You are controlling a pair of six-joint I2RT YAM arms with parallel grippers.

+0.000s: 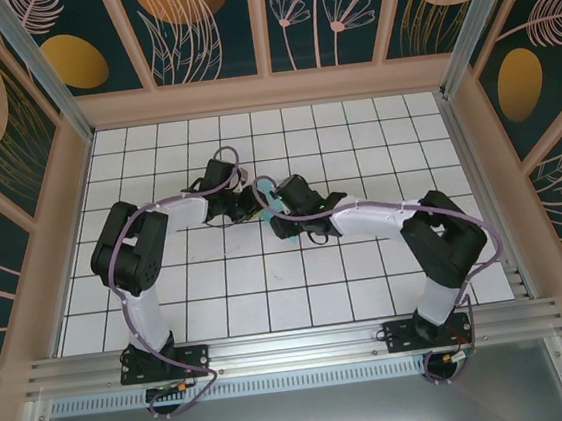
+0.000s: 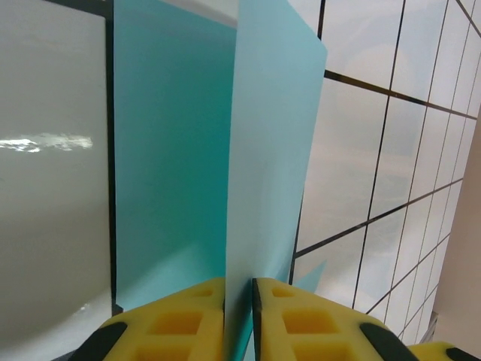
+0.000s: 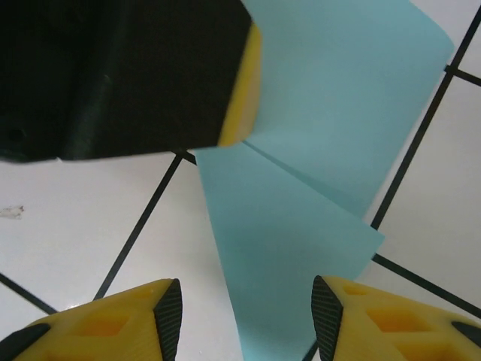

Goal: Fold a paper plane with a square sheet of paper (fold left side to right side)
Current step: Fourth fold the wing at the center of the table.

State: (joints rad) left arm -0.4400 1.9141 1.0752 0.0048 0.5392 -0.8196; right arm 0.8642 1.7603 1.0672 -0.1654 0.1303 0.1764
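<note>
left gripper (image 2: 239, 308): a raised flap of the square sheet of paper (image 2: 173, 165) is pinched between its jaws | right gripper (image 3: 246, 320): jaws are spread over the sheet | sheet: partly folded, seen at the middle of the worktop (image 1: 370, 292), between both grippers

Square sheet of paper (image 1: 272, 208): thin, plain turquoise-blue, partly folded. It sits mid-table on the white grid tiles, mostly hidden from above. From the left wrist, one upright flap (image 2: 274, 150) stands on edge, with the rest flat on the tiles beside it. From the right wrist, two layers overlap, with a straight diagonal edge crossing them.
</note>
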